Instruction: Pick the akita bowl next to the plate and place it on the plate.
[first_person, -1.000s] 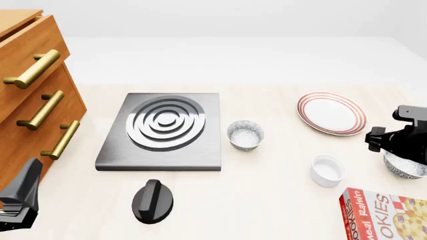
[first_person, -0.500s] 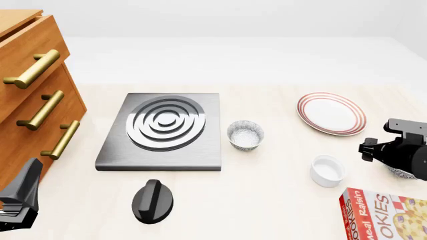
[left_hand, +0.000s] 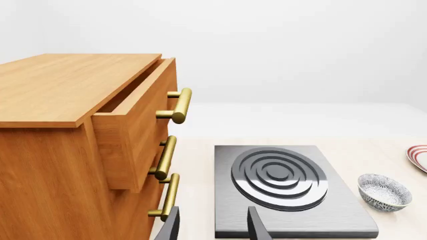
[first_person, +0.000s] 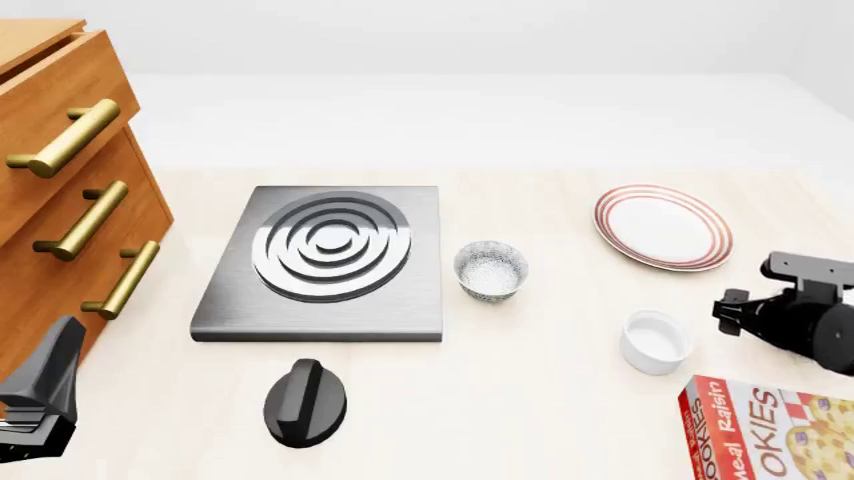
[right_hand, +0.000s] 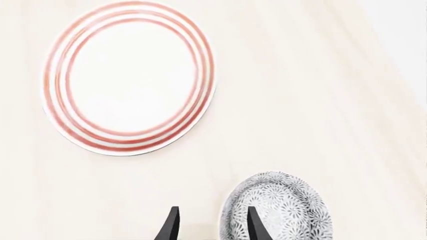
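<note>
At the near edge of the counter (first_person: 561, 420), a cookie box (first_person: 774, 430) is seen at about 5 o'clock, a black knob (first_person: 304, 400) at 7 o'clock, and the left tool (left_hand: 212, 227) is parked by the wooden drawer unit (first_person: 60, 190), its fingers parted around nothing. The right tool (right_hand: 210, 225) is held low at 4 o'clock, its fingers (right_hand: 255, 226) spread, one tip set just inside the rim of the akita bowl (right_hand: 277, 210), which rests on the counter beside the plate (right_hand: 127, 77) and is hidden behind the arm in the front view. A white cup (first_person: 654, 340) is placed just left of that arm. Farther back, a second speckled bowl (first_person: 490, 268) is seen beside the grey stove plate (first_person: 327, 260) near centre, and the plate is set at 2 o'clock.
</note>
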